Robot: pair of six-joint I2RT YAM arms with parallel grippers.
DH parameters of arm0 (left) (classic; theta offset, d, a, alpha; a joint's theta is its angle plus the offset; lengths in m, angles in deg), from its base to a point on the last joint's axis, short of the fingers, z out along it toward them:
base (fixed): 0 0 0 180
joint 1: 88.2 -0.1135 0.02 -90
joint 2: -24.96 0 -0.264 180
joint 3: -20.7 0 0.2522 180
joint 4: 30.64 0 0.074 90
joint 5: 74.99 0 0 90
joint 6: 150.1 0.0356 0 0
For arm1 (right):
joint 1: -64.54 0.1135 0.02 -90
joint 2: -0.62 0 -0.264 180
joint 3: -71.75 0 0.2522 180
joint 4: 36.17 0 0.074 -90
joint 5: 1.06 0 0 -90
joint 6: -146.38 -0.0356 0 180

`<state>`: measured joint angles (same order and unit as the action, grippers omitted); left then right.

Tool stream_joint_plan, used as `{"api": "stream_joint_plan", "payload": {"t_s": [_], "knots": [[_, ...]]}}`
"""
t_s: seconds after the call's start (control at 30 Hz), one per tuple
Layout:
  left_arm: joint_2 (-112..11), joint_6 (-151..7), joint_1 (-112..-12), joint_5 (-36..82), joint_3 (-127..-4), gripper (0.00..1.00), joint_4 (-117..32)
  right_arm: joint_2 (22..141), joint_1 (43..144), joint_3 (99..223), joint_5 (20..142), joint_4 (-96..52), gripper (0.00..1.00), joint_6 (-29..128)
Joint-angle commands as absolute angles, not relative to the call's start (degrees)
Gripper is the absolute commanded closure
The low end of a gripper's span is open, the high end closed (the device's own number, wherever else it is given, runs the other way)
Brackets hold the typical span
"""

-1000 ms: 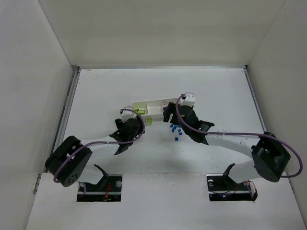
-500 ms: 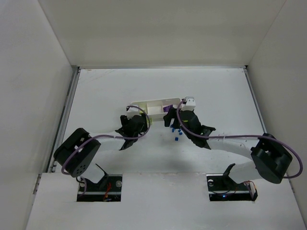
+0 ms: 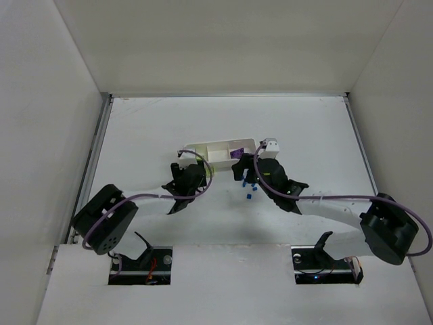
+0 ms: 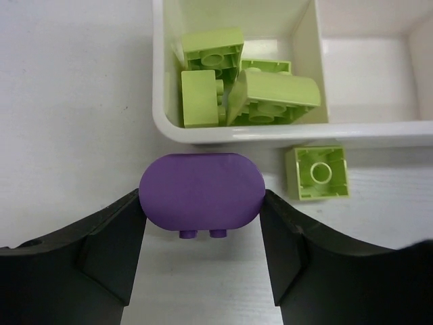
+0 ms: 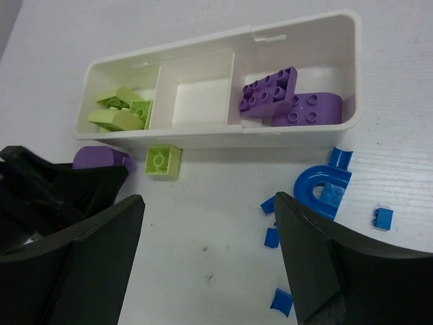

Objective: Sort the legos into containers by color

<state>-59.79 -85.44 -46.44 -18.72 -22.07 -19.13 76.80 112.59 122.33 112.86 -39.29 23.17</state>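
My left gripper [image 4: 201,215] is shut on a purple rounded brick [image 4: 201,189], just in front of the white three-compartment tray [image 4: 237,133]. The tray's left compartment holds several lime bricks [image 4: 210,74]. One lime brick [image 4: 316,172] lies on the table by the tray's front wall. In the right wrist view the tray [image 5: 270,135] has an empty middle compartment and two purple bricks [image 5: 284,98] in the right one. My right gripper [image 5: 210,203] is open and empty above the table. Blue bricks, one an arch [image 5: 323,189], lie to its right.
In the top view the tray [image 3: 203,147] lies mid-table with both grippers close in front of it, the left [image 3: 188,177] and the right [image 3: 242,169]. The blue bricks [image 3: 249,187] are scattered under the right wrist. White walls enclose the table.
My left gripper has moved a little toward the tray. The right arm has shifted slightly.
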Motion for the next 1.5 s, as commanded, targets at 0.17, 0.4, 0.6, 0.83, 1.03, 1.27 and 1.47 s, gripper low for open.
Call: {"api": "stream_joint_plan", "payload": {"t_s": [0.17, 0.4, 0.6, 0.83, 1.03, 1.27, 1.47], "knots": [[-43.2, -87.6, -41.4, -20.9, -23.9, 0.56, -26.8, 67.2, 106.2, 117.1, 113.2, -43.1, 0.22, 22.7], [-54.7, -88.0, -40.7, -10.9, -40.0, 0.53, -25.2, 63.8, 99.8, 113.7, 112.8, -43.1, 0.39, 19.1], [-69.1, -86.9, -39.3, -5.2, -53.9, 0.52, -24.2, 61.9, 96.1, 112.1, 113.2, -42.8, 0.4, 18.2], [-79.6, -86.9, -38.2, -4.1, -63.6, 0.52, -24.6, 61.3, 93.9, 111.6, 112.3, -41.9, 0.39, 17.2], [-82.5, -86.2, -37.8, -3.4, -67.8, 0.4, -26.6, 61.0, 93.9, 111.6, 112.2, -41.7, 0.39, 16.7], [-80.2, -84.6, -37.4, -4.9, -66.5, 0.27, -27.8, 61.7, 94.2, 111.8, 111.9, -41.7, 0.39, 16.6], [-72.6, -83.3, -36.7, -9.5, -57.9, 0.34, -27.3, 61.9, 94.2, 111.8, 112.0, -42.1, 0.38, 16.6]]}}
